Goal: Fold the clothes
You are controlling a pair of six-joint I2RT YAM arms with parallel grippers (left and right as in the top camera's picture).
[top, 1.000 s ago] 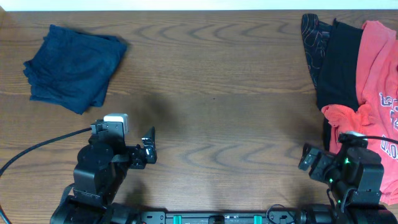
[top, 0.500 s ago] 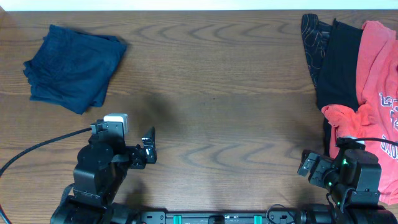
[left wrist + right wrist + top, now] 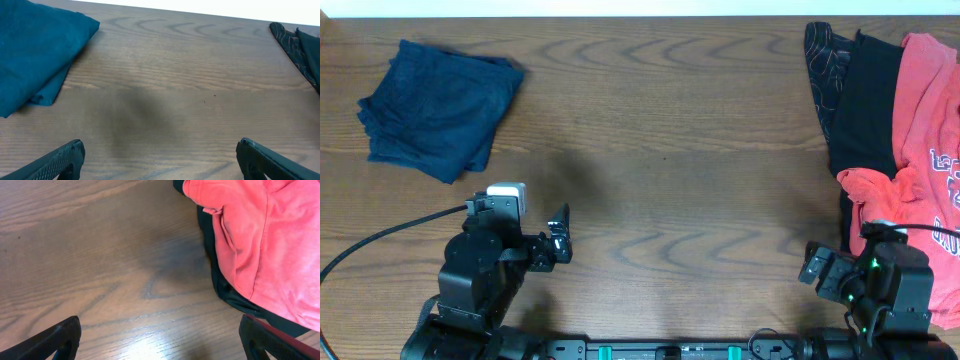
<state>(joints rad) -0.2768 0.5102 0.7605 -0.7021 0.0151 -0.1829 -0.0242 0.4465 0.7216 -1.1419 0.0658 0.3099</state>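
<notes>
A folded dark blue garment lies at the far left of the table; it also shows in the left wrist view. An unfolded pile lies at the right edge: a red shirt over a black garment and a dark patterned one. The red shirt and black cloth show in the right wrist view. My left gripper is open and empty near the front edge. My right gripper is open and empty, just left of the pile.
The wooden table spans the view. A black cable runs from the left arm to the left edge. The patterned garment's edge shows at the right of the left wrist view.
My right arm has drawn back slightly toward the front edge. The left arm and the clothes have not moved.
</notes>
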